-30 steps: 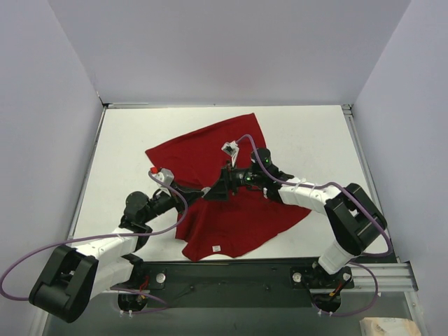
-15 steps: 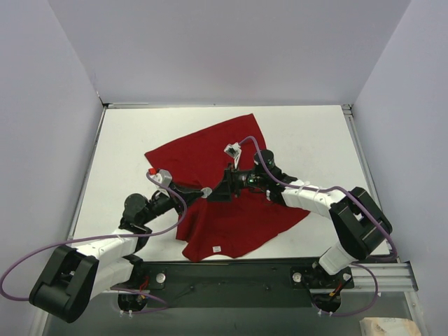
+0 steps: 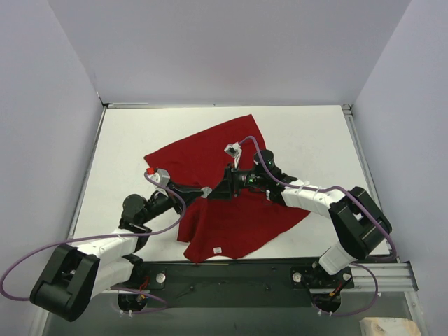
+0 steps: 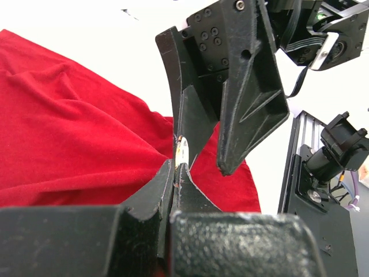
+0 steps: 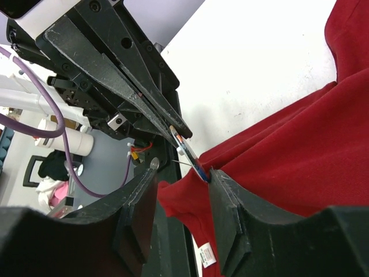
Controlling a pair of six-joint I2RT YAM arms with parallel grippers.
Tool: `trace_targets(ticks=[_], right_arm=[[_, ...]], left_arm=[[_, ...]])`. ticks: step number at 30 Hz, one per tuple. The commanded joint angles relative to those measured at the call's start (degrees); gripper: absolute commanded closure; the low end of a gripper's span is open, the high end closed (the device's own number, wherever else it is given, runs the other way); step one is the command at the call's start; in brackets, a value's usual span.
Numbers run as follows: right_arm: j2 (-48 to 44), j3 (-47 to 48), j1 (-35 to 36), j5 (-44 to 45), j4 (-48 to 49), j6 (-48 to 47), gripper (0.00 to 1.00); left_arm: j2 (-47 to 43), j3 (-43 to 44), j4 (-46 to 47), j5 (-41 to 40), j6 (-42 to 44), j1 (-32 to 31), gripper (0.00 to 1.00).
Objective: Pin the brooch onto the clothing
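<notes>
The deep-red T-shirt (image 3: 210,147) lies spread on the white table, with its white label (image 3: 217,248) near the front edge. My left gripper (image 3: 207,190) is shut on the tiny brooch (image 4: 183,149) and holds it edge-on just above the cloth (image 4: 69,138). In the right wrist view the brooch (image 5: 188,154) shows orange and blue patches, and a thin pin sticks out of its back. My right gripper (image 5: 183,171) is open around it, and its right finger (image 5: 230,202) touches the brooch's lower edge over the shirt (image 5: 300,144). A small silvery piece sits at the left fingertip (image 5: 152,164).
Grey walls enclose the table (image 3: 308,133) on three sides. The black and silver mounting rail (image 3: 280,273) with both arm bases runs along the near edge. Purple cables (image 3: 42,255) loop beside the arms. The shirt label (image 5: 206,254) hangs below my right gripper.
Both grippers stay together over the shirt's middle. The right wrist has shifted slightly and the shirt's front fold has moved a little.
</notes>
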Motion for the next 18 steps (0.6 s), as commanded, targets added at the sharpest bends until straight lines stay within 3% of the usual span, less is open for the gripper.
trace_targets(ticks=[1, 8, 18], right_arm=[[0.2, 2.4, 1.8, -4.2, 5.2, -0.4, 0.6], [1.3, 3.8, 1.9, -3.0, 3.6, -1.2, 0.61], [2.4, 5.4, 2.5, -2.7, 1.1, -1.5, 0.83]], left_arm=[[1.2, 0.8, 4.6, 0.9, -0.9, 0.4, 1.0], [3.0, 1.0, 7.2, 2.3, -2.1, 0.5, 1.0], [3.0, 1.0, 7.6, 1.8, -2.4, 0.6, 1.0]])
